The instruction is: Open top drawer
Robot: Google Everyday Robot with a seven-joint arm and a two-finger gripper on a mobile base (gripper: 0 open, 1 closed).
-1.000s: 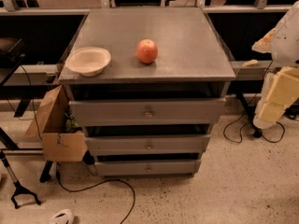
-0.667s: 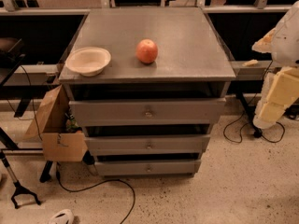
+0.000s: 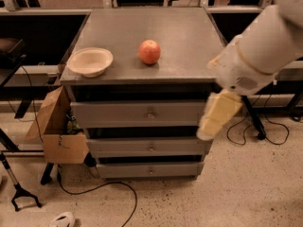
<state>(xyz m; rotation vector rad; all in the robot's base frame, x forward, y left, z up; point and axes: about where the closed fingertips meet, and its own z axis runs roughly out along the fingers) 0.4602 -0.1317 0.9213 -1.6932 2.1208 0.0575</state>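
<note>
The top drawer (image 3: 137,113) sits right under the table (image 3: 189,37), the uppermost of three grey fronts, with a dark gap between its upper edge and the tabletop. Its small round knob (image 3: 151,113) is in the middle of the flat panel. The robot's pale arm (image 3: 265,46) reaches in from 2 o'clock. The yellowish claw (image 3: 210,124) hangs at its end, tilted down toward 7 o'clock. It lies at 3 o'clock from the knob and overlaps the right end of the top drawer's front. Whether it touches the panel cannot be told, but the claw is spread wide open. On the table a red apple (image 3: 149,51) stands near the middle, with a shallow cream bowl (image 3: 90,61) at 9 o'clock from it, close to the left front corner. The two lower drawers (image 3: 151,147) are stacked beneath. An open cardboard box (image 3: 57,131) stands on the floor at 9 o'clock from the drawers, just beside them, and a black cable (image 3: 118,188) trails across the speckled floor.
</note>
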